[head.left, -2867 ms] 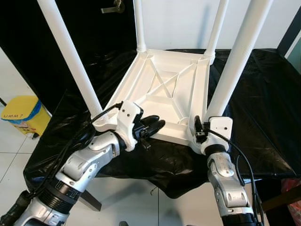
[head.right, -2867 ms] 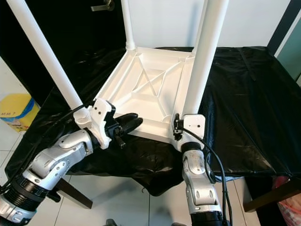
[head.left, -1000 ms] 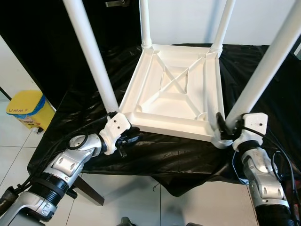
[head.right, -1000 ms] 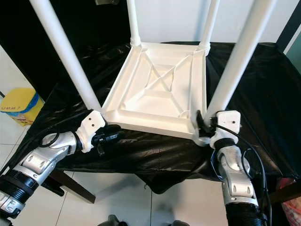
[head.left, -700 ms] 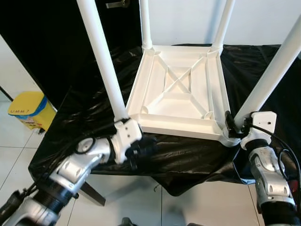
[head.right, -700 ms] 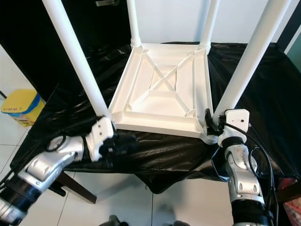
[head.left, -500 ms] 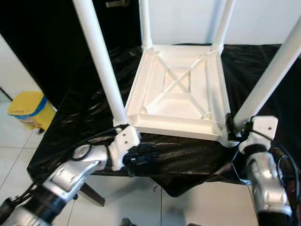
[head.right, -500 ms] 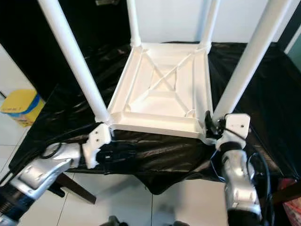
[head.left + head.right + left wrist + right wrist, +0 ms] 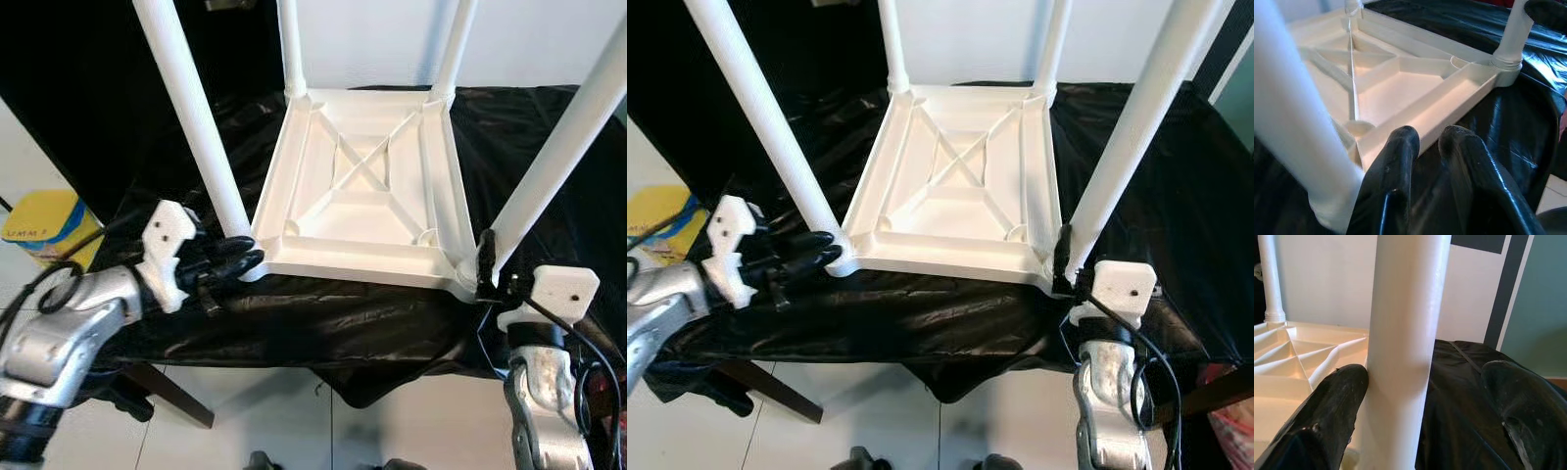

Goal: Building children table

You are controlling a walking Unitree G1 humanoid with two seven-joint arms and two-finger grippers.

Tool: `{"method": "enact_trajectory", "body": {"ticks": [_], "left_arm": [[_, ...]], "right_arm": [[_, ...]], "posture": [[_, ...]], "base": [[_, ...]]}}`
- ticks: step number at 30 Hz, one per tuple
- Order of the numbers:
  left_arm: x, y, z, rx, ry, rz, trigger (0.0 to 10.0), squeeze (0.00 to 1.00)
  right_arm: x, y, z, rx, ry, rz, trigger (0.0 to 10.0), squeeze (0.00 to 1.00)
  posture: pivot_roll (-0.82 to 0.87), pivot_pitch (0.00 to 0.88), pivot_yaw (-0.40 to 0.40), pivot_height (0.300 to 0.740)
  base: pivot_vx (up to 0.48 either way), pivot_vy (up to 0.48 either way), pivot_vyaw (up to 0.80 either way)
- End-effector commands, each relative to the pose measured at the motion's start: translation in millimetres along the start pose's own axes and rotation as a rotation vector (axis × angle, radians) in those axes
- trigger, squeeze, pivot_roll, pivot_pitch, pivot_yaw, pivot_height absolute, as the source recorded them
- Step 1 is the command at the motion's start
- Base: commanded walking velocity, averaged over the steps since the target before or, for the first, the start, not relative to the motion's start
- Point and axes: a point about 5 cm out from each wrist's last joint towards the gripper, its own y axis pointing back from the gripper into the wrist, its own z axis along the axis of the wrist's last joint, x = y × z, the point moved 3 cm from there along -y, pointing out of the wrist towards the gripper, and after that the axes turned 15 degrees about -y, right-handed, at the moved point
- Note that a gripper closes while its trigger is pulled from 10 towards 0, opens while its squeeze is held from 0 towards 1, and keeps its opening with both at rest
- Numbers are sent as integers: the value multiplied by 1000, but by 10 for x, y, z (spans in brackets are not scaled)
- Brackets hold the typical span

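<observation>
Four legs up, the upturned table [image 9: 367, 186] lies just ahead of both grippers: left gripper [image 9: 240, 262] nearly closed, empty, right gripper [image 9: 1425, 396] spread astride one leg [image 9: 1403, 333], which a careless sideways pull could loosen.

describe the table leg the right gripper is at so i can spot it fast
On the black-covered work surface lies an upside-down white children's table, four legs pointing up. The leg is at the near corner on the robot's right, with the right gripper open around its base.

A home room: tiled floor [image 9: 294, 411], dark door [image 9: 88, 88], yellow bin [image 9: 34, 225].
</observation>
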Motion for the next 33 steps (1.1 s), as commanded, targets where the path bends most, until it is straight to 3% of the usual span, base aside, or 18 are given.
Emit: {"method": "enact_trajectory", "body": {"ticks": [1,4,5,6,7,8,10,11,16,24,25,27,29,33], "left_arm": [[-2,107,-21,13,14,-38,10000,0],[74,198,-98,46,19,-10,10000,0],[173,289,-173,73,32,27,10000,0],[173,289,-173,73,32,27,10000,0],[293,380,-259,108,33,73,10000,0],[293,380,-259,108,33,73,10000,0],[616,544,-441,168,37,201,10000,0],[616,544,-441,168,37,201,10000,0],[1092,622,-545,199,29,428,10000,0],[1377,541,-547,192,28,568,10000,0],[1488,447,-515,174,38,631,10000,0],[1488,447,-515,174,38,631,10000,0],[1596,266,-426,139,47,688,10000,0],[1650,115,-347,108,51,706,10000,0]], "right_arm": [[22,70,1,8,16,8,10000,0],[41,131,-18,21,27,15,10000,0],[54,182,-38,37,27,14,10000,0],[54,182,-38,37,27,14,10000,0],[75,223,-44,48,28,23,10000,0],[75,223,-44,48,28,23,10000,0],[105,307,-62,79,32,57,10000,0],[105,307,-62,79,32,57,10000,0],[121,411,-179,169,18,101,10000,0],[145,498,-285,238,14,136,10000,0],[172,552,-343,274,9,164,10000,0],[172,552,-343,274,9,164,10000,0],[220,616,-418,327,-16,204,10000,0],[255,652,-471,368,-39,239,10000,0]], "posture": [[-91,86,14,740],[-91,85,10,740],[-91,84,8,740],[-91,84,8,740],[-93,82,7,740],[-93,82,7,740],[-92,77,-3,740],[-92,77,-3,740],[-103,71,-9,740],[-112,71,-7,740],[-116,68,-8,740],[-116,68,-8,740],[-128,67,-4,740],[-136,67,1,740]], "base": [[0,0,0],[0,0,0],[0,0,0],[0,0,0],[0,0,0],[0,0,0],[0,0,0],[0,0,0],[0,0,0],[0,0,0],[0,0,0],[0,0,0],[0,0,0],[0,0,0]]}}
